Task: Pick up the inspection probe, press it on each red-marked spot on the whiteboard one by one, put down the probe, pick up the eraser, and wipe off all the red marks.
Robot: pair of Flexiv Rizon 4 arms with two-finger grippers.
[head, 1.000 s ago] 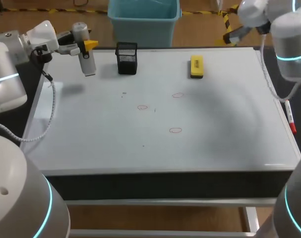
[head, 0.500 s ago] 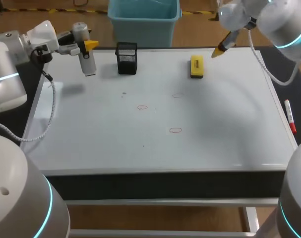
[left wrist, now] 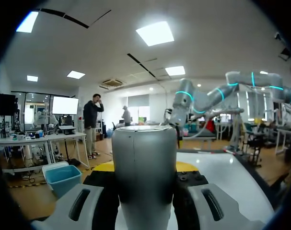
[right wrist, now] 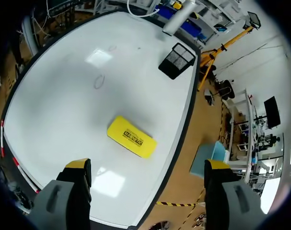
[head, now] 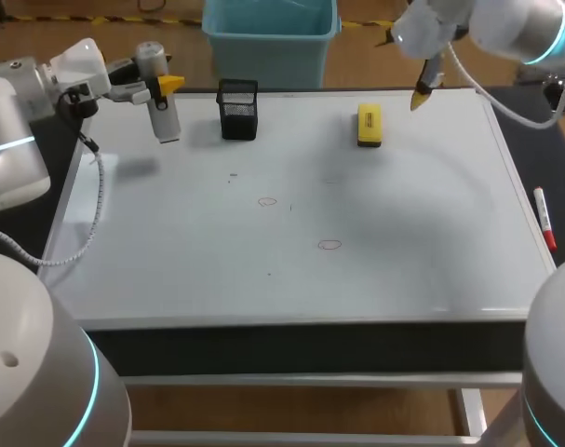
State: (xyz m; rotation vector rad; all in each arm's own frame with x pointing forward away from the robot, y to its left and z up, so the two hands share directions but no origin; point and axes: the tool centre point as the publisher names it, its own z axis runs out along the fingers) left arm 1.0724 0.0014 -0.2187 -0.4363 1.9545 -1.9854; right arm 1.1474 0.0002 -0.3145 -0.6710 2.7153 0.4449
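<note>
- Inspection probe (head: 163,102) is upright in the left gripper (head: 164,86), whose fingers clamp its grey barrel above the whiteboard's (head: 422,242) far left corner.
- Right gripper (head: 422,95) is spread wide and empty, hovering near the yellow eraser (head: 369,124) at the far edge.
- Red marks (head: 329,245) lie mid-board.
- Mesh pen cup (head: 237,109) stands beside the probe.

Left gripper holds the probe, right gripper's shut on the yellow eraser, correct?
No. The left gripper holds the probe, but the right gripper is open, with the yellow eraser lying untouched ahead of it on the whiteboard (the right wrist view).
</note>
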